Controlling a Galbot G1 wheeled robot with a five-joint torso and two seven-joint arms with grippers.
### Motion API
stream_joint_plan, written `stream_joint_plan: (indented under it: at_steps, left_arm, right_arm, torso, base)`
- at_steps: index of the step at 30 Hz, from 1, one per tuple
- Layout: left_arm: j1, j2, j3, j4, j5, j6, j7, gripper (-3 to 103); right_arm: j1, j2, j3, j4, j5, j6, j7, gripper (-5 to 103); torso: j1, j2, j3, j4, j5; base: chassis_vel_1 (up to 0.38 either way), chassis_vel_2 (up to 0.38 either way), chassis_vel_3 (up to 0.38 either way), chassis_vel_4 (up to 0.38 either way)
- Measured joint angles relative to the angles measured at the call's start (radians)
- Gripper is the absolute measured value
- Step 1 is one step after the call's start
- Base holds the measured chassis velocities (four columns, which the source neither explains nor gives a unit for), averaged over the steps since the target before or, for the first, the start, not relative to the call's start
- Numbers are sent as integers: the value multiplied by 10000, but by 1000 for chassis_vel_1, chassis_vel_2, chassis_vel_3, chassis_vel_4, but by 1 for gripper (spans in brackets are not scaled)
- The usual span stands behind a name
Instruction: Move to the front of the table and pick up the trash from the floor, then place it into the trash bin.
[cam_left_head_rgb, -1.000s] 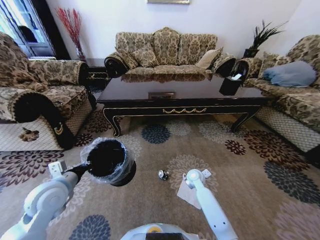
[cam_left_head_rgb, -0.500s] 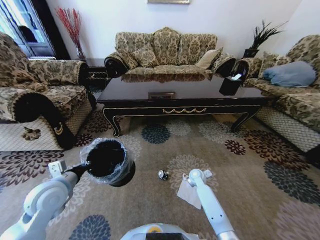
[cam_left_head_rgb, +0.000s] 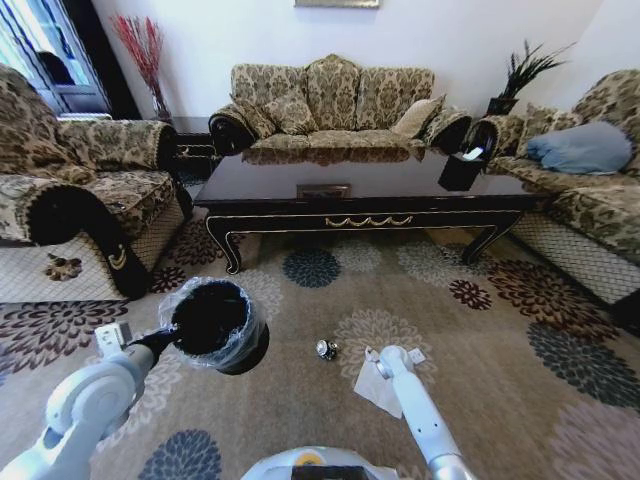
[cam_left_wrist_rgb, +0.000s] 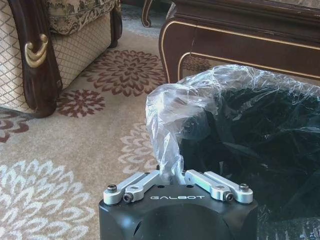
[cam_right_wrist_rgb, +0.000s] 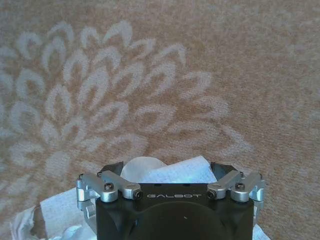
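- The word "GALBOT" is showing in pale capitals on the black body of the left claw (cam_left_wrist_rgb: 176, 172), just beside the trash bin (cam_left_wrist_rgb: 260, 145).
- The same "GALBOT" lettering is sitting on the black housing of the right claw (cam_right_wrist_rgb: 167, 172), over the white paper (cam_right_wrist_rgb: 175, 172).

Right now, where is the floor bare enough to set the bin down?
Bare carpet lies between the bin in the left gripper and the silver ball. It is crowded around the paper, under the right gripper.

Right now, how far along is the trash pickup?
Done: the robot faces the table, and the left gripper holds the bin by its rim. In hand: the right gripper, fingers open, is down over the white paper. Left: closing on the paper, binning it, then the shiny ball on the carpet.
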Motion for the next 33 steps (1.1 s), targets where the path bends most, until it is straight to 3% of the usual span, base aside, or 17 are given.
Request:
stream_joint_plan:
  at_steps: [2, 4, 5, 9, 11, 13, 14, 15, 17, 19, 21, 24, 26, 33]
  left_arm:
    - [0, -1, 6, 6, 13, -2, 0, 2]
    - [0, 0, 7, 7, 13, -2, 0, 2]
    - [0, 2, 8, 7, 14, -3, 0, 2]
    - [0, 16, 7, 7, 14, -5, 0, 2]
    - [0, 14, 5, 7, 14, -8, 0, 2]
    - [2, 8, 5, 6, 15, -9, -1, 2]
    - [3, -3, 5, 5, 15, -9, 0, 2]
    - [3, -10, 5, 2, 19, -10, 0, 2]
    - [2, -11, 7, 2, 22, -10, 0, 2]
    - [2, -9, 7, 2, 23, -11, 0, 2]
    - [0, 0, 7, 1, 25, -14, 0, 2]
    - [-1, 1, 7, 1, 28, -19, 0, 2]
    - [-7, -3, 6, 1, 31, -22, 0, 2]
    - [-28, -44, 27, 3, 52, -26, 1, 2]
  right_arm:
    - [-22, 1, -20, -85, -29, 27, -124, 91]
    - [-26, 6, -23, -103, -50, 37, -149, 91]
    - [-38, 25, -31, -125, -118, 58, -177, 81]
    - [-56, 56, -44, -97, -201, 70, -179, 70]
    - [-88, 86, -84, 11, -294, 72, -180, 59]
    - [-103, 98, -102, 47, -330, 72, -180, 59]
    - [-122, 122, -134, 90, -385, 71, -178, 48]
    - [-137, 141, -147, 114, -432, 69, -177, 48]
    - [-157, 160, -172, 142, -488, 61, -179, 37]
    - [-177, 168, -183, 166, -519, 54, -179, 37]
    - [-228, 177, -206, 242, -585, 43, -181, 21]
    - [-287, 178, -212, 371, -618, 38, -174, 16]
    - [-388, 174, -238, 658, -657, 32, -144, 5]
    - [-843, 82, -433, 2171, -693, -61, 79, 0]
  torso:
    - [0, 0, 0, 0, 0]
    - [0, 0, 0, 0, -1]
    - [0, 0, 0, -1, -3]
    - [0, 0, -1, -2, -5]
    - [0, 0, 0, -2, -2]
    - [0, 0, 0, -2, -2]
    - [0, 0, 0, -1, -1]
    - [0, 0, 0, 0, 0]
    - [0, 0, -1, 3, 0]
    - [0, 0, 0, 3, 1]
    - [0, 0, 0, 3, 2]
    - [0, 0, 0, 2, 2]
    - [0, 0, 0, 1, 2]
    - [0, 0, -1, 1, 0]
  base:
    - [0, 0, 0, 0]
    - [0, 0, 0, 0]
    - [0, 0, 0, 0]
    - [0, 0, 0, 0]
    - [0, 0, 0, 0]
    - [0, 0, 0, 0]
    - [0, 0, 0, 0]
    - [0, 0, 0, 0]
    - [0, 0, 0, 0]
    - [0, 0, 0, 0]
    - [0, 0, 0, 0]
    - [0, 0, 0, 0]
    - [0, 0, 0, 0]
    - [0, 0, 0, 0]
